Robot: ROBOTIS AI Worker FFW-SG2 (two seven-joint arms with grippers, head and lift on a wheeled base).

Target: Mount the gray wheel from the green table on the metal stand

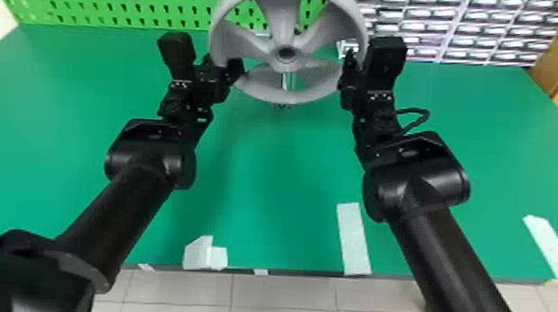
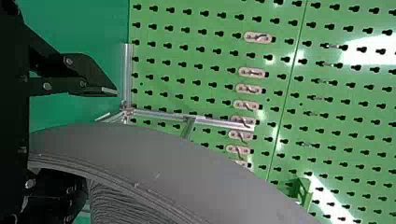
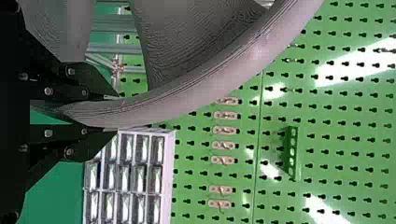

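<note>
The gray wheel (image 1: pixel 286 54) is held up at the table's far side, its spokes and hub facing the head camera. At its left rim is my left gripper (image 1: pixel 233 68); in the left wrist view the gripper (image 2: pixel 100 140) stands open around the rim, one finger well apart from the wheel (image 2: pixel 154 163). My right gripper (image 1: pixel 351 68) is at the right rim; in the right wrist view the gripper (image 3: pixel 116 113) is shut on the wheel (image 3: pixel 210 77). The metal stand (image 1: pixel 287 81) is partly hidden behind the wheel; its bars appear in the left wrist view (image 2: pixel 127 74).
The green table (image 1: pixel 263 175) carries white tape pieces (image 1: pixel 353 240) near its front edge. A green pegboard (image 1: pixel 114 2) rises behind, with a rack of small drawers (image 1: pixel 468 29) at the back right. A cable (image 1: pixel 421 113) loops beside the right wrist.
</note>
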